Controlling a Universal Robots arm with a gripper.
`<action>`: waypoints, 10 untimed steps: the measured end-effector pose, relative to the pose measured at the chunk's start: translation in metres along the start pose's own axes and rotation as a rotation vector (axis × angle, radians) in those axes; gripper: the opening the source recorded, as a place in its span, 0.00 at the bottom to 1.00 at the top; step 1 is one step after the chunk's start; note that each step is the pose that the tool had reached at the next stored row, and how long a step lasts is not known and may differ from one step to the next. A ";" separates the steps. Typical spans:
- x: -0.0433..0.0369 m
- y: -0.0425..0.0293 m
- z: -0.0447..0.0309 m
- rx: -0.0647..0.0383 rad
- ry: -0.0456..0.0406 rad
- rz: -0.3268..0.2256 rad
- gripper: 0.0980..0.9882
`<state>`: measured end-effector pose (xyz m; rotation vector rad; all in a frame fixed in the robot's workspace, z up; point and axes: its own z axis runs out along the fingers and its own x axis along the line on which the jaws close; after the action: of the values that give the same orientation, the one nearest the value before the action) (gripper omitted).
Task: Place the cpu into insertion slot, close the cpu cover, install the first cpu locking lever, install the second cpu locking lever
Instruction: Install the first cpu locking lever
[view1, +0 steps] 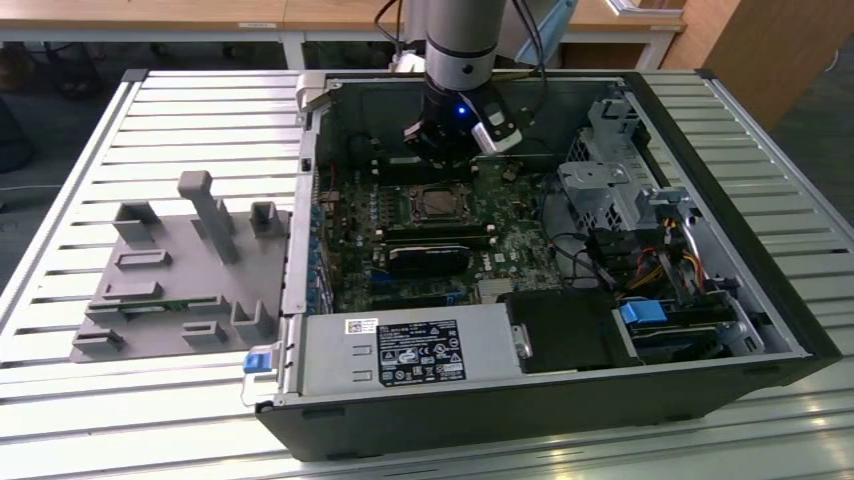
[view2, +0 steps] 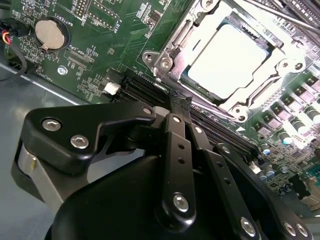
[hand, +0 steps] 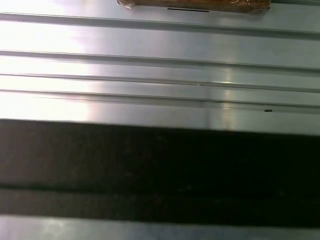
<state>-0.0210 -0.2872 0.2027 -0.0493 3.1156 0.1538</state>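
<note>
An open desktop computer case (view1: 694, 330) lies on its side on a table of ribbed silver metal slats (view1: 80, 420). On the slats at the exterior view's left rests a grey plastic fixture (view1: 174, 270) with upright pegs and pockets. Nearest the camera inside the case sits a silver power supply box (view1: 400, 350) with a label. Behind it is the green motherboard (view1: 521, 250), holding a long black rectangular card (view1: 427, 262). Wooden desks (view1: 160, 15) stand in the room behind the table.

In the second wrist view, the gripper (view2: 176, 102) has its black fingers (view2: 175, 150) drawn together, tips meeting with nothing between them. The tips hover above the board just beside the corner of the insertion slot (view2: 165, 62). The cpu (view2: 227, 62), its pale metal top glaring with light, sits in that slot. The cpu cover (view2: 272, 80) lies down around it as a silvery frame. In the exterior view the gripper (view1: 447, 150) hangs just behind the socket (view1: 437, 203), towards the case's far wall.

The first wrist view shows the bright slats (hand: 150, 75) and a dark band (hand: 150, 170).
</note>
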 end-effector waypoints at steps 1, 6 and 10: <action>-0.0001 0.0000 0.0000 0.000 0.0000 0.000 0.02; -0.0016 -0.0002 0.0014 0.003 0.0001 0.000 0.02; -0.0024 -0.0002 0.0021 0.011 0.0004 0.000 0.02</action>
<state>-0.0186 -0.2871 0.2007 -0.0494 3.1166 0.1365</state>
